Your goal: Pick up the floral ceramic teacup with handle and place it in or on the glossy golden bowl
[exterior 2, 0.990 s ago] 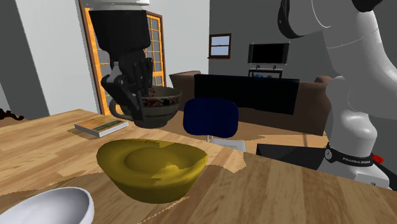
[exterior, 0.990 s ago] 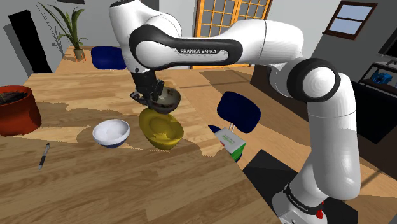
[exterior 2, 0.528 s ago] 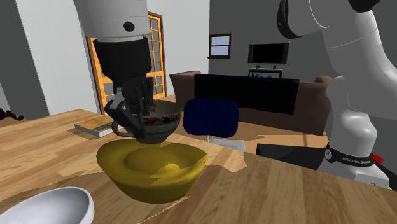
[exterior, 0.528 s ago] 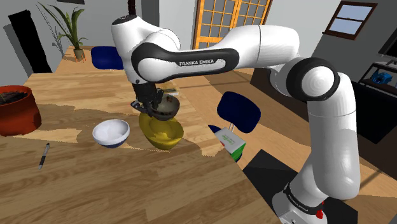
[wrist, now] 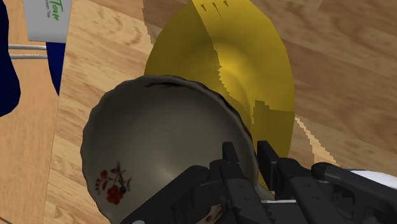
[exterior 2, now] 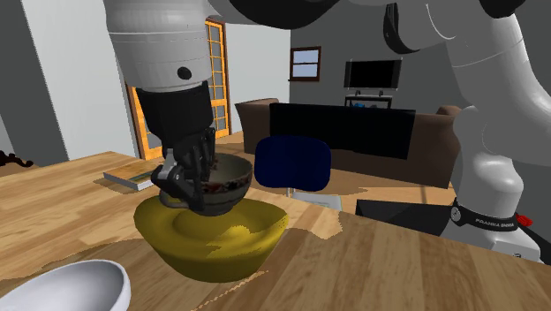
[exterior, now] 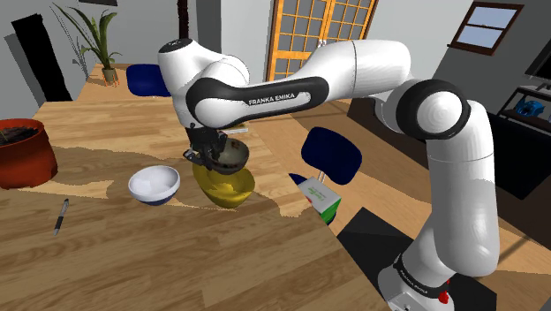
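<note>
Two-finger pinch from gripper, nearly closed on rim wall of teacup, held low inside mouth of golden bowl. Probably light, stiff, brittle, slick (glazed look); best taken at rim.

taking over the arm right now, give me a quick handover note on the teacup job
Gripper: shut on the floral teacup, one finger inside the rim, one outside.
Teacup: opening up, base down in the mouth of the golden bowl; resting or not, cannot tell.
Done: pick-up and carry to the bowl.
Left: seat it if needed, open the fingers, lift clear.
</note>
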Robot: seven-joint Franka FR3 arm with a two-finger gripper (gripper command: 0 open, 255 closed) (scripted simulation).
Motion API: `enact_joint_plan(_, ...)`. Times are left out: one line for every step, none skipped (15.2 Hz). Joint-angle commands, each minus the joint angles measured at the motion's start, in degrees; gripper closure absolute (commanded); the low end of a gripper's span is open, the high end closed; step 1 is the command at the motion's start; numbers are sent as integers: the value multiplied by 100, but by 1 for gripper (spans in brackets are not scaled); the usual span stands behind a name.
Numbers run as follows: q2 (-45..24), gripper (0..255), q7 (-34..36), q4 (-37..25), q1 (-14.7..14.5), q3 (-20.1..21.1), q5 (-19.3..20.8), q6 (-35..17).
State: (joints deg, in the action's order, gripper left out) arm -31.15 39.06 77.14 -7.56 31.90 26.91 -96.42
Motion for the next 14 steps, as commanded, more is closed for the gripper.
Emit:
enact_joint_plan(-1,255,3,8,1,0,1,-8)
enact_joint_plan(-1,255,3,8,1,0,1,-8)
enact_joint_plan(-1,255,3,8,1,0,1,-8)
enact_joint_plan(-1,255,3,8,1,0,1,-8)
enact_joint_plan(-1,255,3,8,1,0,1,-8)
enact_joint_plan(-1,0,3,7,1,0,1,-7)
enact_joint_plan(1,0,3,11,2,0,0,-9)
enact_joint_plan(1,0,3,10,2,0,0,-9)
enact_joint_plan(1,0,3,10,2,0,0,-9)
enact_joint_plan(1,0,3,10,2,0,0,-9)
enact_joint_plan(1,0,3,10,2,0,0,-9)
enact_joint_plan(-13,0,-23,-202,-59,9,-7,184)
enact_joint_plan(-37,0,-50,-430,-128,13,-8,383)
enact_joint_plan(-72,0,-78,-679,-205,15,-2,590)
